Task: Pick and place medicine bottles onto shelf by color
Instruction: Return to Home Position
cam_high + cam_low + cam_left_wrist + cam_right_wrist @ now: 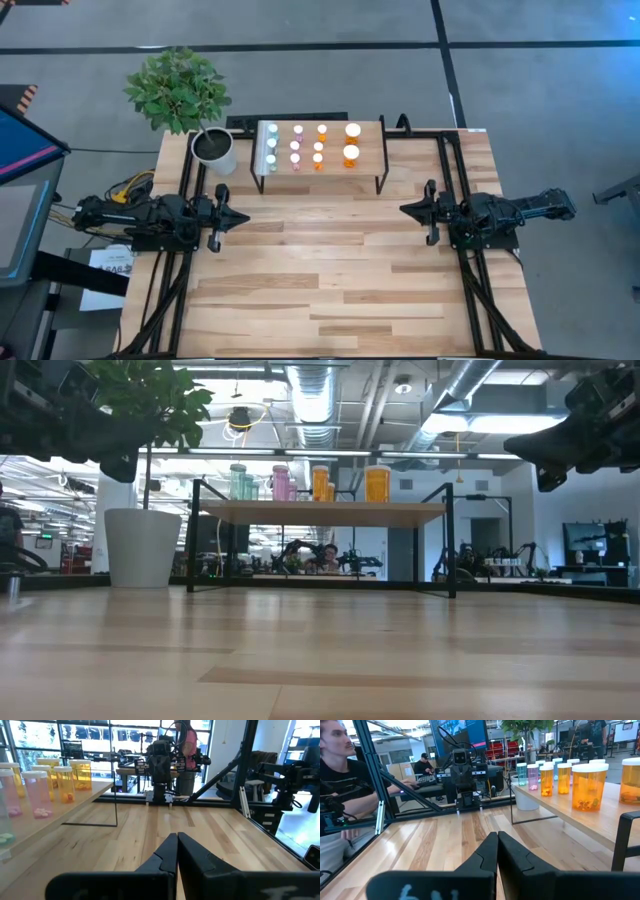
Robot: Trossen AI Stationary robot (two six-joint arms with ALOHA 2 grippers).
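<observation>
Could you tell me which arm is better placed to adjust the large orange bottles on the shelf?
Right, probably: the large orange bottles stand at the shelf's right end, nearer the right gripper, shut and empty. The left gripper, also shut, sits off the opposite end.

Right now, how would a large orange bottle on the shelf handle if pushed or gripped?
The large orange bottle stands upright on a wide base, so a low push probably slides it rather than tips it. Few pills show at its bottom: likely light. Its smooth round wall looks rigid, maybe slippery; on its side it may roll.
</observation>
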